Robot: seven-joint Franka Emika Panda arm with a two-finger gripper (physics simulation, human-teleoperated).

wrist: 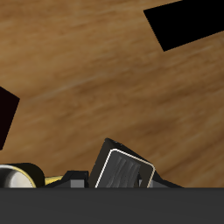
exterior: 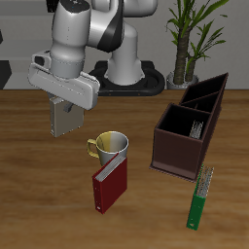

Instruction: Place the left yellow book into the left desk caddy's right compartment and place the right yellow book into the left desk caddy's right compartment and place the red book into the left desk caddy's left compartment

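Arm bent fwd, wrist pointing down, gripper raised above table, clamped on sth.

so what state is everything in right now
claw: shut on a grey-tan book
held grey-tan book: gripped, up off the table
other grey-tan book: standing inside a bin of the nearer desk caddy
red book: upright on the table by the mug, not in a caddy
mug: upright
green book: upright on the table
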